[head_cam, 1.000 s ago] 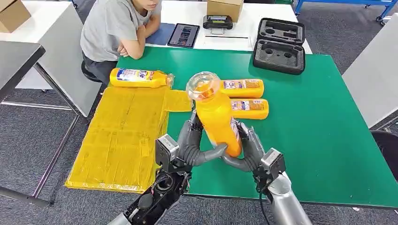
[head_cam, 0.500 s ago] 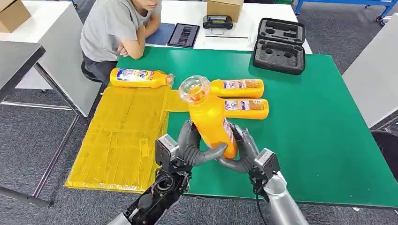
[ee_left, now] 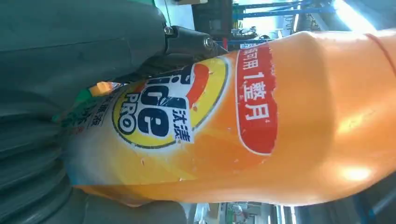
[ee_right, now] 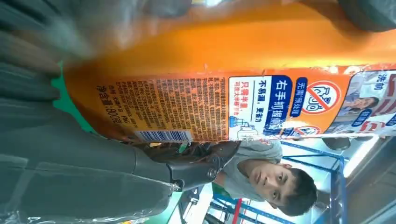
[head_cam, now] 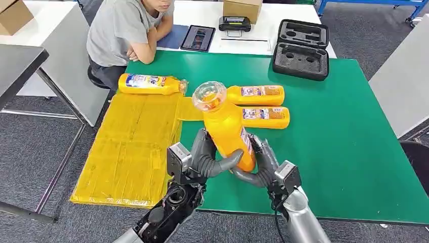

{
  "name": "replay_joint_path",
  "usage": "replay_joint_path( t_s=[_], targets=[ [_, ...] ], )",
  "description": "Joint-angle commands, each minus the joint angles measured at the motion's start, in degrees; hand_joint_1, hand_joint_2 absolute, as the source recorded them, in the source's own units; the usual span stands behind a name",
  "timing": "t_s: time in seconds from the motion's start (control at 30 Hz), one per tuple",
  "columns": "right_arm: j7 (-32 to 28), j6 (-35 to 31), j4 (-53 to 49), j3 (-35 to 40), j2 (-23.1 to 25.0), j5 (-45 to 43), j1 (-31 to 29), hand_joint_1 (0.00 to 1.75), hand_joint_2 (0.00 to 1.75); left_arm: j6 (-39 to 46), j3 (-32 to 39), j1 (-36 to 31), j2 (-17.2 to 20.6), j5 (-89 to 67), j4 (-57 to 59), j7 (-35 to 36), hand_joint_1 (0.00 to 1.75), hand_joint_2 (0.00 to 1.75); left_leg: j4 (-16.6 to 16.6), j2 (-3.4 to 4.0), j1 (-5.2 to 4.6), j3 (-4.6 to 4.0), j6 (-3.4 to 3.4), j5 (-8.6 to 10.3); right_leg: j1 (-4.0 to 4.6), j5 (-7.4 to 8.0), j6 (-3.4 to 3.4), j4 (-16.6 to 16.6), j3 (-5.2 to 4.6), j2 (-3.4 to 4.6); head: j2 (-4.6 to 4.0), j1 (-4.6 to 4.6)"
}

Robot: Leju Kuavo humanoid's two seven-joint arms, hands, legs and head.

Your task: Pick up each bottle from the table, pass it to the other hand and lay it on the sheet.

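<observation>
- Handover is the step in hand, by my reading: the held bottle (head_cam: 226, 132) stands nearly upright at lower centre of the head view, above the near edge of the green worktop (head_cam: 349, 131), with a hand on each side of its lower body.
- Left hand (head_cam: 207, 156) wraps the bottle's base from the left, thumb across the front; right hand (head_cam: 260, 161) clasps it from the right. Both are grasping the same bottle.
- Next move, as I judge it, calls for the right hand to let go once the left has a firm hold, then for the left arm to carry the bottle over to the yellow sheet (head_cam: 129, 152) at left and lay it on its side.
- Bottle looks orange, glossy and smooth, with a clear round cap (head_cam: 209, 96) towards the camera; the left wrist view shows a printed label with a red band (ee_left: 254, 100), the right wrist view a barcode and small print (ee_right: 187, 109).
- One bottle on the sheet (head_cam: 149, 83) lies at its far end, in the upper left.
- Two bottles on the worktop (head_cam: 263, 105) lie side by side behind the held one, still to be picked up.
</observation>
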Motion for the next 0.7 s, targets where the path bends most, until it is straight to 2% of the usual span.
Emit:
replay_joint_path(
  t_s=[0.03, 0.07, 0.1, 0.13, 0.17, 0.27, 0.3, 0.67, 0.7],
  targets=[
    [0.3, 1.5, -1.4, -3.7, -0.6, -2.8, -0.8, 1.48, 1.75, -0.5, 0.2, -1.5, 1.1, -0.3, 2.9, 0.2, 1.75, 1.75, 0.0, 0.02, 0.01, 0.15, -0.07, -0.04, 0.01, -0.04, -0.08, 0.0, 0.14, 0.03, 0.00, 0.02],
    [0.3, 2.0, -1.8, -4.6, -0.9, -3.4, -0.6, 1.36, 1.75, -0.2, 0.2, -1.4, 1.3, -0.6, 2.6, 0.2, 1.75, 1.75, 0.0, 0.04, 0.07, 0.31, -0.13, -0.11, 0.07, -0.08, -0.15, -0.1, 0.31, 0.06, 0.00, 0.00],
    [0.3, 2.2, -1.8, -4.9, -1.0, -3.5, -0.6, 0.82, 1.75, -0.1, 0.2, -1.4, 1.4, -0.7, 2.6, 0.2, 1.75, 1.75, 0.0, 0.03, 0.01, 0.16, -0.08, -0.05, 0.01, -0.04, -0.09, 0.0, 0.15, 0.04, 0.00, 0.00],
    [0.3, 2.1, -1.9, -5.8, -1.2, -3.6, -0.5, 0.05, 1.75, 0.1, 0.1, -1.5, 1.7, -1.0, 2.3, 0.2, 1.75, 1.75, 0.0, 0.03, 0.05, 0.27, -0.11, -0.11, 0.05, -0.08, -0.13, -0.1, 0.27, 0.04, 0.00, 0.02],
    [0.3, 2.2, -1.3, -6.3, -1.0, -3.9, -0.6, 0.00, 1.75, 0.6, 0.0, -1.5, 1.8, -1.3, 2.1, 0.2, 1.75, 1.75, 0.0, 0.00, -0.01, 0.14, -0.06, -0.04, -0.01, -0.04, -0.08, 0.0, 0.14, 0.01, 0.00, 0.02],
    [0.3, 3.5, 0.2, -7.2, -1.0, -4.1, -0.6, 0.00, 1.75, 2.4, -0.6, -2.4, 2.7, -2.3, 2.1, 0.2, 1.75, 1.75, 0.0, 0.14, 0.10, 0.48, -0.19, -0.18, 0.11, -0.10, -0.22, -0.1, 0.46, 0.17, 0.00, -0.02],
    [0.3, 3.7, 0.6, -7.4, -1.0, -4.2, -0.7, 0.00, 1.75, 2.9, -0.5, -2.8, 3.1, -2.4, 2.3, 0.2, 1.75, 1.75, 0.0, 0.03, 0.03, 0.18, -0.09, -0.05, 0.03, -0.03, -0.11, 0.0, 0.18, 0.04, 0.00, 0.02],
    [0.3, 3.2, 1.2, -8.4, -0.8, -4.3, -0.3, 0.00, 1.75, 7.1, -2.2, -4.3, 5.2, -4.9, 2.6, 0.2, 1.75, 1.75, -0.1, 0.05, 0.04, 0.23, -0.09, -0.05, 0.04, -0.03, -0.11, -0.1, 0.21, 0.05, 0.00, 0.00],
    [0.3, 3.0, 1.5, -9.0, -0.6, -4.6, 0.0, 0.00, 1.75, 12.1, -4.1, -5.7, 6.4, -8.6, 4.5, 0.2, 1.75, 1.75, 0.0, 0.06, 0.08, 0.33, -0.14, -0.10, 0.09, -0.07, -0.16, -0.1, 0.33, 0.07, 0.00, 0.02]
  ],
)
